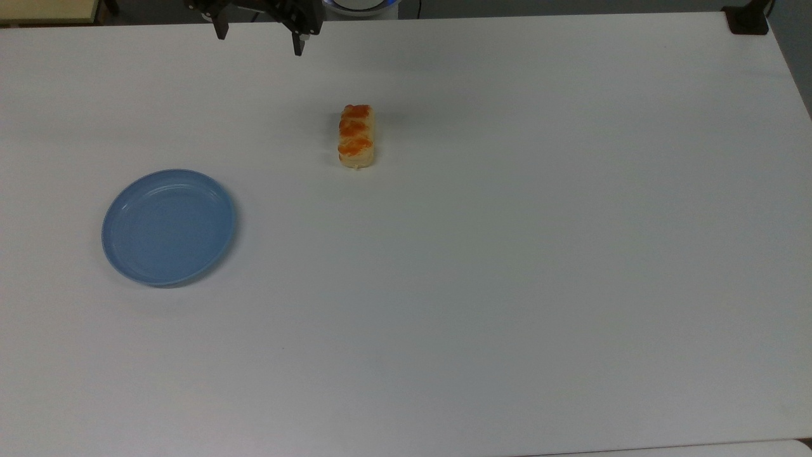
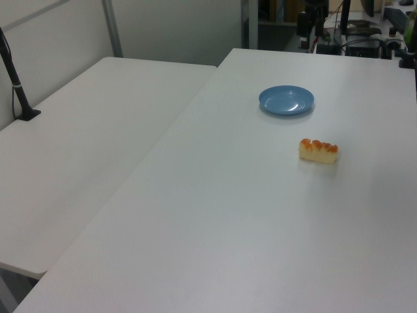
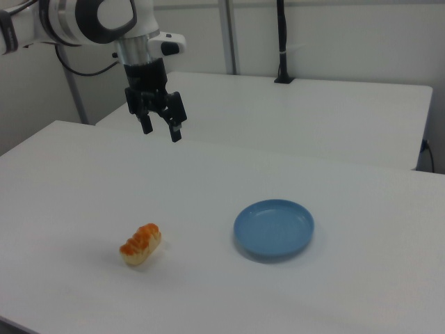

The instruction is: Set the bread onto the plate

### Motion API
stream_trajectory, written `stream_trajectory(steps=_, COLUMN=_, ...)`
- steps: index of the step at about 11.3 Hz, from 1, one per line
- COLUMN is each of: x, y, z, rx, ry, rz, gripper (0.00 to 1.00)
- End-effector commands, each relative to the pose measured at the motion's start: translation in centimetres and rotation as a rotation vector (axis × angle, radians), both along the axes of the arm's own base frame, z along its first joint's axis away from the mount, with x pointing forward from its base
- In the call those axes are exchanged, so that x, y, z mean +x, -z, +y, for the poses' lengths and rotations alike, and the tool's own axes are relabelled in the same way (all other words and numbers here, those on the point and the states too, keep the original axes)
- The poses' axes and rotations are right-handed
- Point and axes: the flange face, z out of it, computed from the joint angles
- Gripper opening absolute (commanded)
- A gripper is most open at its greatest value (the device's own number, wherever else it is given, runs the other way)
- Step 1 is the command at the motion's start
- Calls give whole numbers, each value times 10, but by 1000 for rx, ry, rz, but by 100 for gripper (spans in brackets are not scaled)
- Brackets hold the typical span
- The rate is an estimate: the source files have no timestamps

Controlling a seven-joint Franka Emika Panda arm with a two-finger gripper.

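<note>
The bread (image 1: 356,136) is a small pale-yellow loaf with three orange-brown bumps, lying on the white table (image 1: 507,254); it also shows as the bread (image 2: 318,150) and the bread (image 3: 140,244). The light-blue plate (image 1: 169,226) sits bare at the top view's left, well apart from the bread, and appears as the plate (image 2: 286,100) and the plate (image 3: 273,229). My gripper (image 1: 259,39) hangs open at the top view's upper edge, above the table and away from both. In the right view the gripper (image 3: 161,131) hangs high with nothing between its fingers.
A second white table (image 2: 85,143) adjoins along the left view's left. A black post (image 2: 16,81) stands on its left edge, and another black mount (image 1: 747,19) sits at the top view's upper right corner. Equipment clutters the area behind the table (image 2: 352,29).
</note>
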Motion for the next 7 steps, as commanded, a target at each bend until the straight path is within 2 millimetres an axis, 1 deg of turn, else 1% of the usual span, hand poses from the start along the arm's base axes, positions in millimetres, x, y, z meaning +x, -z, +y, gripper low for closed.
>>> stream_trajectory(steps=1, x=-6, y=4, z=7, rx=6, ry=-13, rz=34, gripper=100)
stream_trajectory(steps=2, x=-11, y=16, z=13, rx=10, ry=-31, rz=61, gripper=100)
stream_trajectory(steps=4, x=-31, y=56, z=37, rx=14, ry=-83, rz=139, gripper=100)
stream_trajectory(steps=7, x=-45, y=135, z=77, rx=11, ry=-146, rz=215, gripper=100)
